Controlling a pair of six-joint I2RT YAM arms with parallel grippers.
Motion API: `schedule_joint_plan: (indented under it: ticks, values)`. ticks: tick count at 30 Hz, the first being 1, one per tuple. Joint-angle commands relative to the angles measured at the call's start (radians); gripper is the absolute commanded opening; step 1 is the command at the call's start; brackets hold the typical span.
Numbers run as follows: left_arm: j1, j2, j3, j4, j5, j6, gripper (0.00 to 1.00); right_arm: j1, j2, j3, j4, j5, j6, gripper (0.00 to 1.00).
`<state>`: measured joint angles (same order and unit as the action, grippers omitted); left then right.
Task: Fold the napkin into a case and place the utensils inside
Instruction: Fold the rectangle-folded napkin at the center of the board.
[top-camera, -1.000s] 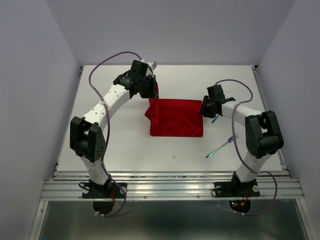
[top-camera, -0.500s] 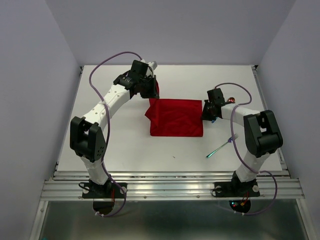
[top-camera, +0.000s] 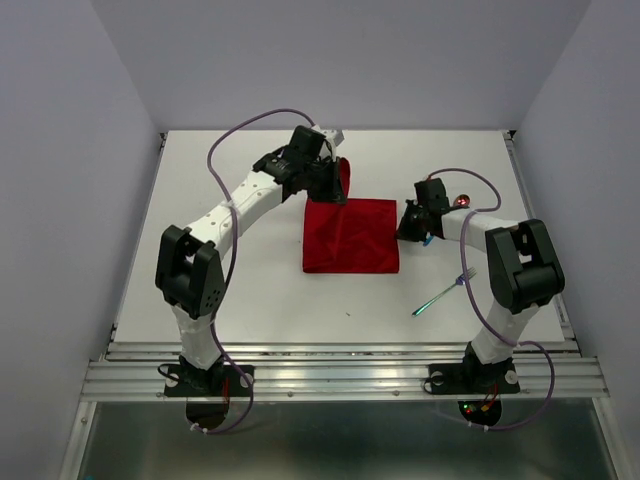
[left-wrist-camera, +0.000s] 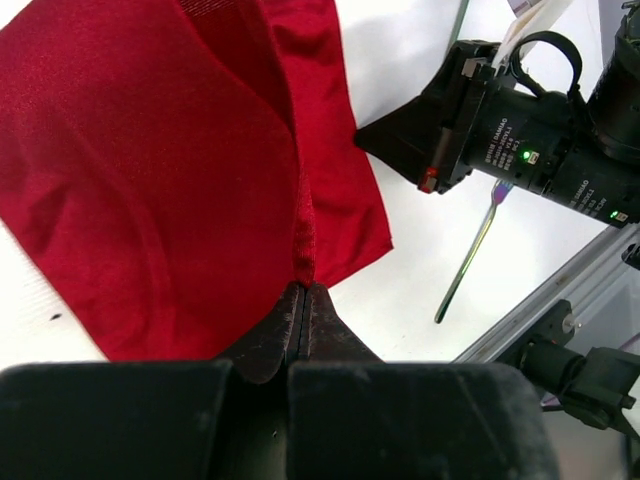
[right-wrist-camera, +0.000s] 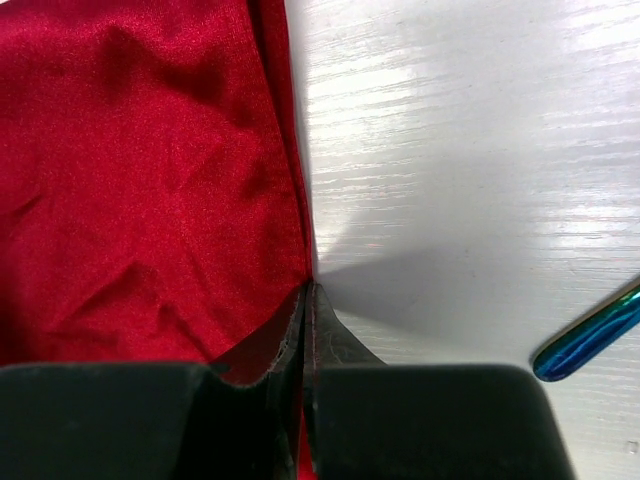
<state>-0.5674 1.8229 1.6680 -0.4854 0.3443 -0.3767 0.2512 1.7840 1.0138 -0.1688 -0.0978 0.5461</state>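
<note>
The red napkin (top-camera: 350, 236) lies flat at the table's middle. My left gripper (top-camera: 335, 187) is shut on its far left corner and holds that fold lifted over the cloth; the left wrist view shows the pinched ridge (left-wrist-camera: 303, 240) at the fingertips (left-wrist-camera: 303, 292). My right gripper (top-camera: 408, 226) is shut on the napkin's right edge (right-wrist-camera: 296, 200), low on the table. The fork (top-camera: 445, 292) with the teal handle lies near right of the napkin. The spoon's red bowl (top-camera: 462, 200) shows behind the right wrist. A blue-teal handle (right-wrist-camera: 590, 345) lies right of the right fingers.
The right arm's black wrist (left-wrist-camera: 520, 150) stands close beyond the napkin's right edge in the left wrist view, with the fork (left-wrist-camera: 470, 262) under it. White table (top-camera: 250, 290) is walled at left, right and back; a metal rail (top-camera: 340, 365) runs along the near edge.
My left gripper has moved right with the napkin's corner, drawing the left side in over the cloth; the napkin looks narrower. The right gripper stayed at the right edge.
</note>
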Motion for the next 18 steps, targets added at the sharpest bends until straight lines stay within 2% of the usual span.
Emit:
schedule_joint_plan:
  ticks: [1, 18]
  values:
    - [-0.02, 0.032, 0.067, 0.048, 0.039, -0.04, 0.0, 0.028, 0.025, -0.02, 0.015, -0.036, 0.046, 0.03]
    - [-0.081, 0.239, 0.148, 0.099, 0.065, -0.203, 0.0, 0.059, 0.041, -0.004, 0.029, -0.042, 0.084, 0.03]
